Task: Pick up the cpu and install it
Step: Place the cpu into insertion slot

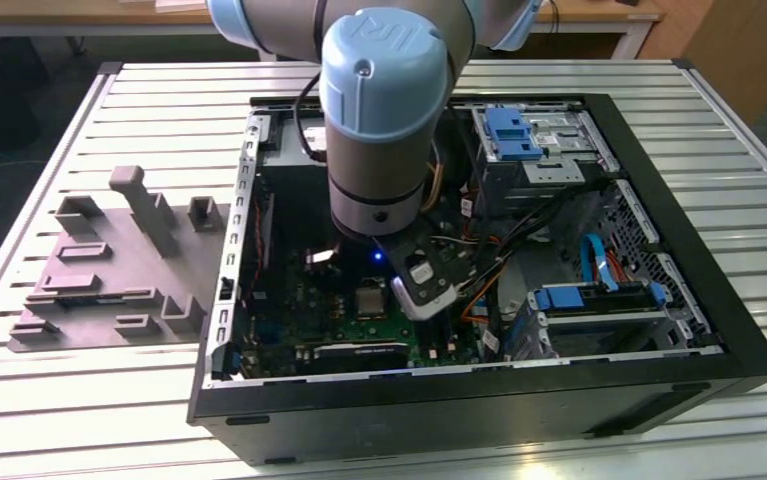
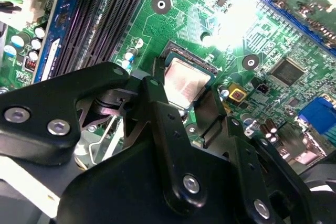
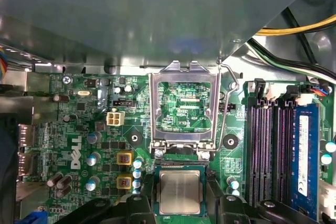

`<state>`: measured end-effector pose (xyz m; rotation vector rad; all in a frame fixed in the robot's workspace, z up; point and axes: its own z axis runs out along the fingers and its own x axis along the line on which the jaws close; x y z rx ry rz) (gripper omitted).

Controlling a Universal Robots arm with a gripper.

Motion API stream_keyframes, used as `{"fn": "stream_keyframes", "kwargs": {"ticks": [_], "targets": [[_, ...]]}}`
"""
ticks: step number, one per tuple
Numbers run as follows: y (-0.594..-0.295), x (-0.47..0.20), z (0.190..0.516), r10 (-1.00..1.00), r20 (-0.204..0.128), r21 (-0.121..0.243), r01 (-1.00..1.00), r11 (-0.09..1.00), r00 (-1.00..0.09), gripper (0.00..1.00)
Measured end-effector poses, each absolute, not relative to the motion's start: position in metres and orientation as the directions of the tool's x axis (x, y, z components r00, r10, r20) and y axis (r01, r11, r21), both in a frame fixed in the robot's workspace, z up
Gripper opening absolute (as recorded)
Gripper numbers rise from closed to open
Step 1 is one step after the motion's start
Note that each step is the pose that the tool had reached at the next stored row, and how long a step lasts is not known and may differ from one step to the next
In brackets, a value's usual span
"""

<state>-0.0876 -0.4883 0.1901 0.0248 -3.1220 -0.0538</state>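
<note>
Gripper (image 2: 181, 93) is down inside the pc case (image 1: 490, 410), over the motherboard (image 3: 79, 129). Fingers (image 3: 216, 205) are one on each side of the cpu (image 3: 179, 192), clamped on it. Cpu lies flat in the socket (image 2: 190, 57), silvery top up, just beside the raised load plate (image 3: 184, 71). Memory slots (image 3: 268, 145) are near. Grey fixture (image 1: 103, 280) sits by the table (image 1: 757, 150) edge on the exterior view's left.

A robotics lab: a robot arm (image 1: 383, 120) works over an open computer case (image 1: 490, 400) on a slatted metal table (image 1: 757, 440), beside a grey fixture (image 1: 103, 290), with wooden desks (image 1: 90, 12) behind.
</note>
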Motion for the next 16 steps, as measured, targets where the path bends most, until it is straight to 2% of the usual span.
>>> {"fn": "stream_keyframes", "kwargs": {"ticks": [16], "targets": [[-0.4883,-0.0876,0.1897,-0.016,0.019,0.035,-0.015,0.999,-1.0,0.47]]}}
